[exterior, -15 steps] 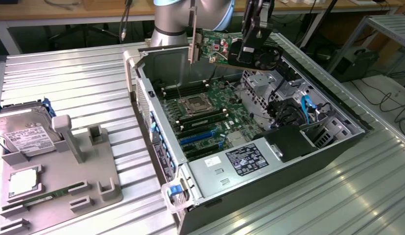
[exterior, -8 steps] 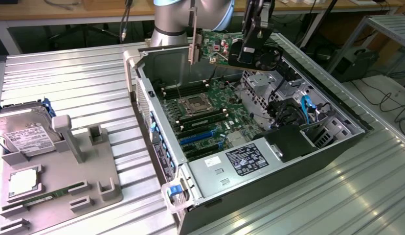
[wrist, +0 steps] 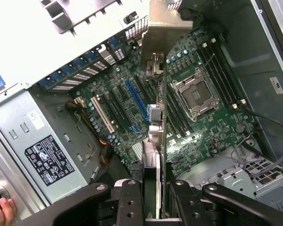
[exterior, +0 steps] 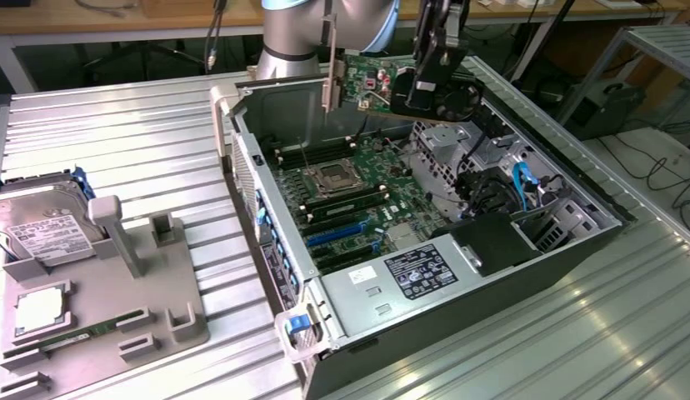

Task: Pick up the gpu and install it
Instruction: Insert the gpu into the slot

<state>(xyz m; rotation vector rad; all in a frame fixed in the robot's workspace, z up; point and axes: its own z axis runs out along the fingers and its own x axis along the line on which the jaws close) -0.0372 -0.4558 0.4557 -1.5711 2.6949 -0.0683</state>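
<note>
The gpu (exterior: 373, 82), a green card with a black round fan and a silver bracket at its end, hangs in the air above the far end of the open computer case (exterior: 567, 179). My gripper (exterior: 440, 79) is shut on it near the fan. In the wrist view the gpu (wrist: 156, 141) runs edge-on away from the gripper (wrist: 153, 200), its bracket far out, with the black fingers (wrist: 129, 202) clamped on both faces. Below it lies the motherboard (wrist: 198, 136) with a blue slot (wrist: 137, 101), a white slot and the processor socket (wrist: 194, 94).
A grey parts holder (exterior: 101, 308) on the exterior view's left carries a hard drive (exterior: 39, 229), a processor and a RAM stick. The case's power supply (exterior: 417, 271) sits at its near end, with blue cables by the drive bays. A person's fingers (wrist: 0, 212) show at the wrist view's corner.
</note>
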